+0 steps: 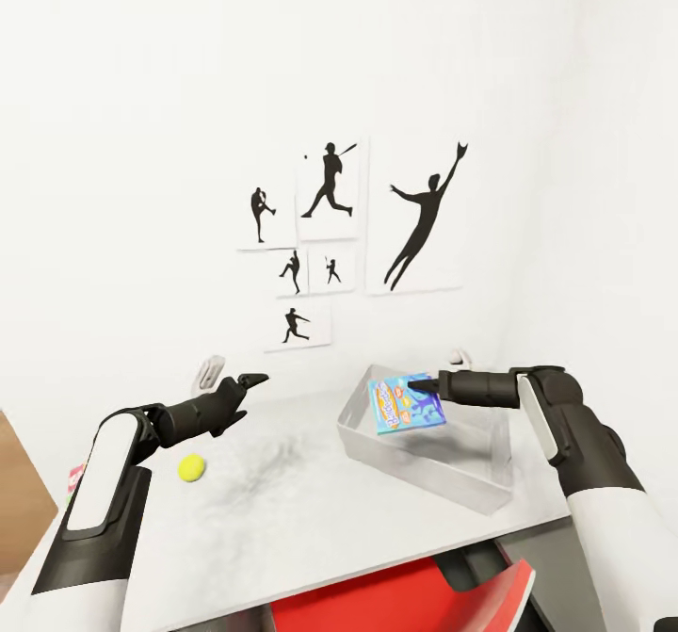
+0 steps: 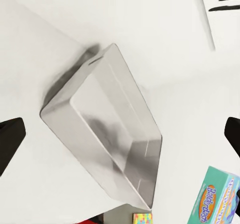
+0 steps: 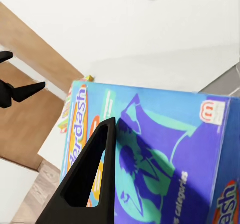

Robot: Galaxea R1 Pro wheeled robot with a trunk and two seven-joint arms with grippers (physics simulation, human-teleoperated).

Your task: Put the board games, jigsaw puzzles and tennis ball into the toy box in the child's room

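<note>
Blue game [image 1: 407,404] pinched in right claw [image 1: 415,386] above the toy box [image 1: 428,462] on the table [image 1: 282,510].

Right arm bent at the elbow and stretched sideways toward the left, claw level, fingers [image 3: 90,179] pressed on the blue and teal box with "dash" lettering, box tilted over the open grey bin, not yet lying inside. Left arm reaching forward and low over the table, left claw [image 1: 247,383] pointing to the bin, fingertips [image 2: 10,134] spread wide at both edges of the left wrist view, nothing between them. Tennis ball [image 1: 191,467] resting on the table just beside the left forearm, well apart from the bin. Athlete pictures [image 1: 330,236] on the white wall behind. Bin interior looking bare in the left wrist view [image 2: 110,134].
</note>
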